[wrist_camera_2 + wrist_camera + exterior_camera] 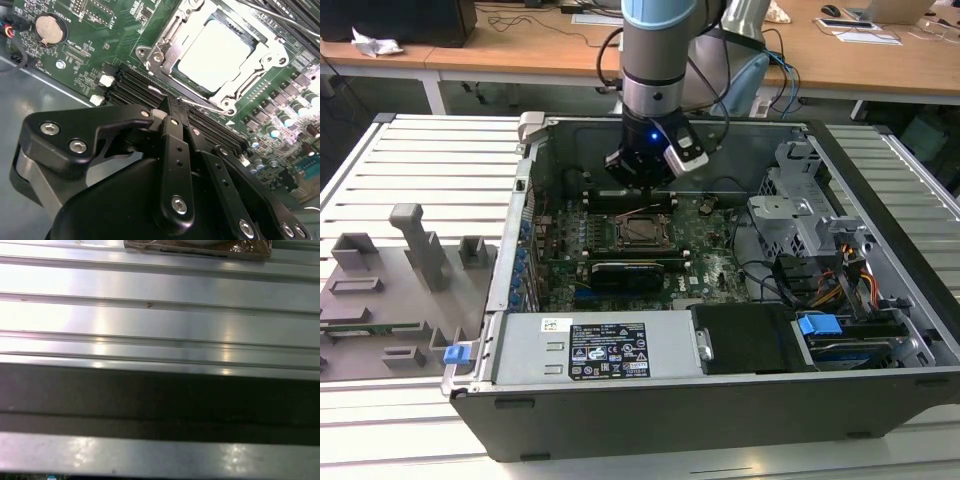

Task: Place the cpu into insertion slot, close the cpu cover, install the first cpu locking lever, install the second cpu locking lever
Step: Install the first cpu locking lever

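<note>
The cpu (215, 52) lies flat in its socket on the green motherboard, its silver top bright; it also shows in the exterior view (642, 231). The cpu cover (170, 40), a silvery frame with a square window, lies down around it. A thin wire locking lever (202, 103) runs along the socket edge nearest my gripper (169, 107). The black fingers meet in a point right at that lever's end and look shut; I cannot tell whether the wire is between them. In the exterior view my gripper (647, 190) hangs inside the open computer case just behind the socket.
Black memory slots (135, 85) lie between gripper and socket, with a coin battery (50, 28) further off. A metal drive cage (800, 215) and cables fill the case toward the exterior view's right. A power supply (600, 350) sits in front. Grey fixtures (390, 290) stand on the ribbed table (160, 315).
</note>
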Controlling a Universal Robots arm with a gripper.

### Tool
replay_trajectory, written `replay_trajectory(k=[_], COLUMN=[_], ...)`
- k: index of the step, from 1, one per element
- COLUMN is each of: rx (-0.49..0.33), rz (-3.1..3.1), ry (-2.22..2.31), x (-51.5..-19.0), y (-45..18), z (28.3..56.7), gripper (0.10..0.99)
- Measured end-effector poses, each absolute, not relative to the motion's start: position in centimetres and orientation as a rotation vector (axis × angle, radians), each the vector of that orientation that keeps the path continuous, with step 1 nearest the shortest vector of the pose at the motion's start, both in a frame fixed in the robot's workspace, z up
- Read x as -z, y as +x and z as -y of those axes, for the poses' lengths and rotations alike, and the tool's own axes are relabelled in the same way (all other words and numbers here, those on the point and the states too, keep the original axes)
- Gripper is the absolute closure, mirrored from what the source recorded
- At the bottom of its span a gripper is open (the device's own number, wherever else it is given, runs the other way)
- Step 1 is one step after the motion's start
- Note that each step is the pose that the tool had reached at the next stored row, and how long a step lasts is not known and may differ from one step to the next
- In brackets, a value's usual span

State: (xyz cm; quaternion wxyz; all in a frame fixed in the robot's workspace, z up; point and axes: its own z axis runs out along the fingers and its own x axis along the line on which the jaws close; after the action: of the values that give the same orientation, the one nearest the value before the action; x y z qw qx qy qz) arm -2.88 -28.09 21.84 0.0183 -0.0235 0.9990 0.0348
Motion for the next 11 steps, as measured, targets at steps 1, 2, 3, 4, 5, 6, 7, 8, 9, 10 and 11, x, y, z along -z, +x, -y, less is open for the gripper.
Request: replay_trajectory(k=[1,2,3,4,5,6,7,8,9,10,11], rx=[-0.108,-0.108,-0.108,-0.109,-0.11,-0.11,-0.113,-0.114,-0.116,-0.116,-0.116], rz=[-3.102,-3.102,-3.102,-3.102,-3.103,-3.103,-3.103,-3.103,-3.102,-3.102,-3.102], ry=[-0.073,-0.073,-0.072,-0.072,-0.071,-0.07,-0.068,-0.067,-0.064,-0.063,-0.063], x=[-21.8,-21.75,-21.68,-21.59,-21.52,-21.48,-21.44,-21.4,-21.33,-21.3,-21.26], y=[-2.79,-2.66,-2.56,-2.49,-2.48,-2.46,-2.43,-2.4,-2.37,-2.35,-2.34], z=[28.09,28.09,28.09,28.09,28.09,28.09,28.1,28.11,28.1,28.1,28.1], gripper=[0.98,0.98,0.98,0.98,0.98,0.98,0.98,0.98,0.98,0.98,0.98])
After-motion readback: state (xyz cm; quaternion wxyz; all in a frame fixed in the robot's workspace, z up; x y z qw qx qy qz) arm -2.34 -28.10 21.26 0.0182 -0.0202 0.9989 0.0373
